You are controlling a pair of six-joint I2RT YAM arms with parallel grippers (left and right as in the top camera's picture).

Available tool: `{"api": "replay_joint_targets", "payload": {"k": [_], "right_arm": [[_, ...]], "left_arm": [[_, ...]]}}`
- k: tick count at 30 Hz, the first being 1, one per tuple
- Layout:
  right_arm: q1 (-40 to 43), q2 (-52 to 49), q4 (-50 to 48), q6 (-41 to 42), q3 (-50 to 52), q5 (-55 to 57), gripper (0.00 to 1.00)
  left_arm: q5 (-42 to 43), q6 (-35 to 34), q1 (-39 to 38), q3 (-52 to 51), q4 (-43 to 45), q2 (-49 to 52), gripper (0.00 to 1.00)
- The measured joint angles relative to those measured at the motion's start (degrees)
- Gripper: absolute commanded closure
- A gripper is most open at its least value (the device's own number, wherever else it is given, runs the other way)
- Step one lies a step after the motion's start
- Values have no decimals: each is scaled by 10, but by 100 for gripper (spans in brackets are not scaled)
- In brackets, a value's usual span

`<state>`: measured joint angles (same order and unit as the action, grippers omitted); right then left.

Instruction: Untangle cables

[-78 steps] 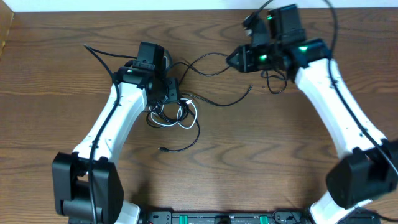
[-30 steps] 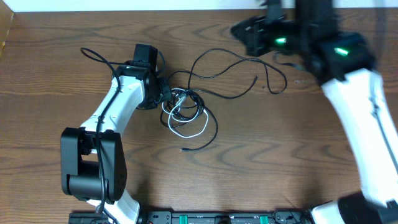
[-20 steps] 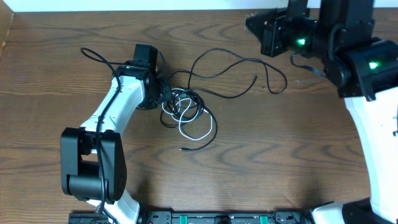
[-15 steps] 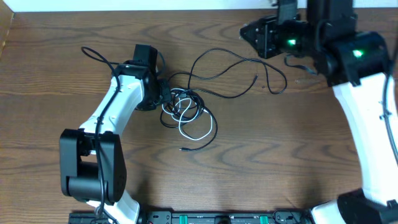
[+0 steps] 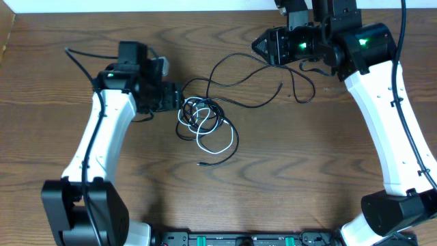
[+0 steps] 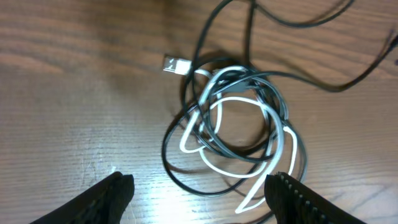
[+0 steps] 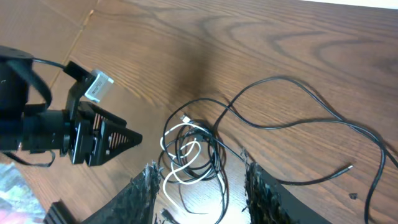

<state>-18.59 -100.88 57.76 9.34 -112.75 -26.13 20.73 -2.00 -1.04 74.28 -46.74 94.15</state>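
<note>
White cable [image 6: 231,68] snarled in black cable [image 7: 277,78] coil, mid tabletop. Light, limp, probably slippery. Best hold: free plug [image 6: 176,64]. Left jaws and right jaws open, empty.

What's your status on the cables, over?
Left fingers open, empty. Right fingers open, empty. White cable and black cable tangled together on table. Nothing in the way.
</note>
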Motion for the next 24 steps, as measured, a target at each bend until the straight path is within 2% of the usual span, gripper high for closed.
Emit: {"api": "replay_joint_targets", "payload": {"k": [3, 7, 15, 17, 24], "right_arm": [[0, 0, 4, -5, 0, 5, 56], [0, 0, 7, -9, 0, 7, 56], [0, 0, 7, -9, 0, 7, 56], [0, 0, 8, -9, 0, 8, 56], [0, 0, 9, -9, 0, 18, 54]], "left_arm": [[41, 17, 32, -34, 24, 17, 33], [99, 33, 62, -82, 76, 42, 35], [169, 40, 70, -103, 159, 117, 44], [183, 41, 68, -103, 178, 137, 49], [231, 46, 64, -103, 216, 172, 78]]}}
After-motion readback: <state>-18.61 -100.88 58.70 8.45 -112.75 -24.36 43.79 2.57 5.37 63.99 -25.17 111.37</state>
